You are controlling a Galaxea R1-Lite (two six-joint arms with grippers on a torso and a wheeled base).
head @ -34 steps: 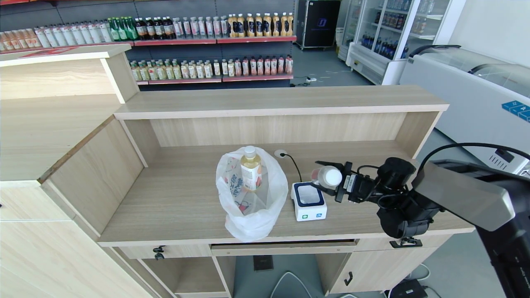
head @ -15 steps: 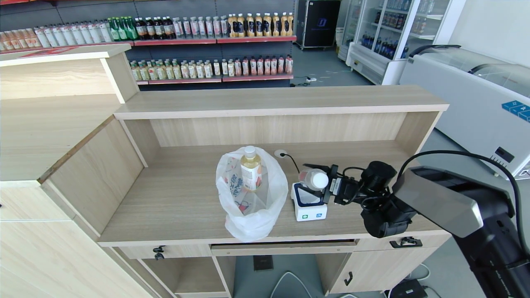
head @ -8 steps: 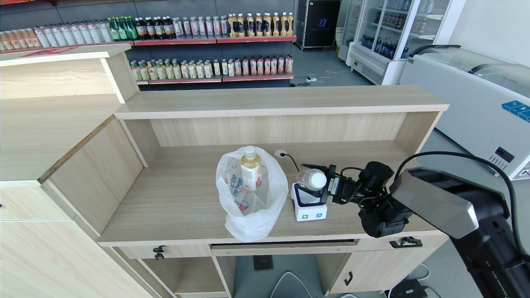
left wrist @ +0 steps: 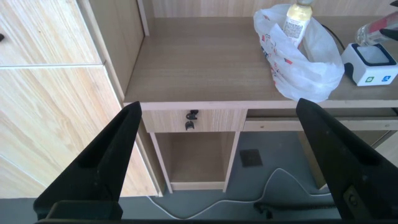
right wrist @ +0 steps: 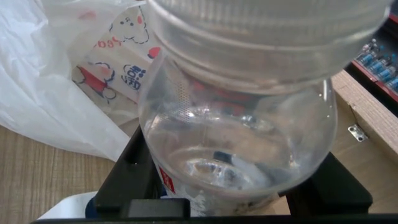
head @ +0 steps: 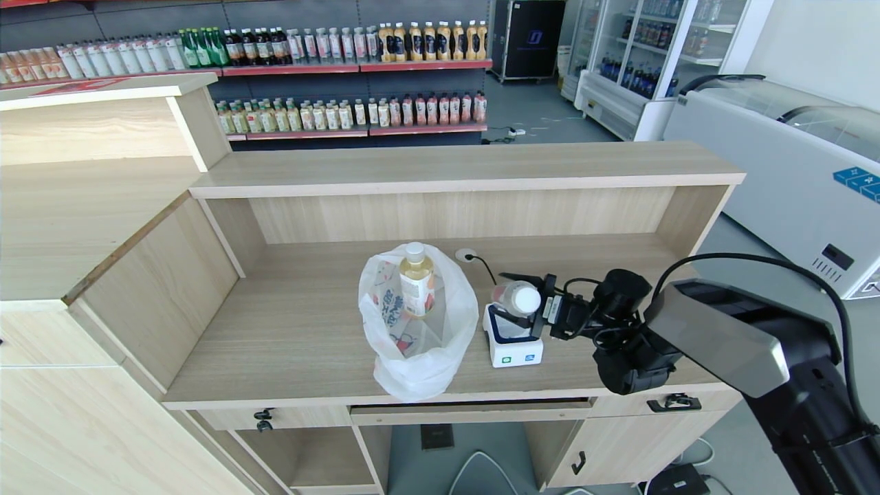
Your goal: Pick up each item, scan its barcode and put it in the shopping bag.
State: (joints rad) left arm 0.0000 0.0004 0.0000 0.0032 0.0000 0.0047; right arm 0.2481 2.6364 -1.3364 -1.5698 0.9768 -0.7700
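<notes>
Right gripper [head: 533, 302] held bottle [head: 515, 298] over scanner [head: 512, 340], shopping bag [head: 419, 330] at its 9 o'clock; left wrist view showed left gripper [left wrist: 219, 109] jaws wide

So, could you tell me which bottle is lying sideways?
The clear white-capped bottle in the right pincer, over the scanner; the tea bottle stands upright in the bag.

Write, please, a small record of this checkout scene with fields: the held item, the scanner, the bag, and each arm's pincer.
Held item: clear bottle with white cap, gripped by the right pincer, just above the scanner
Scanner: white box on the wooden counter, right of the shopping bag
Bag: white, open, one yellowish drink bottle standing inside
Right arm: right pincer shut on the clear bottle
Left arm: left pincer open, empty, in front of the counter
</notes>
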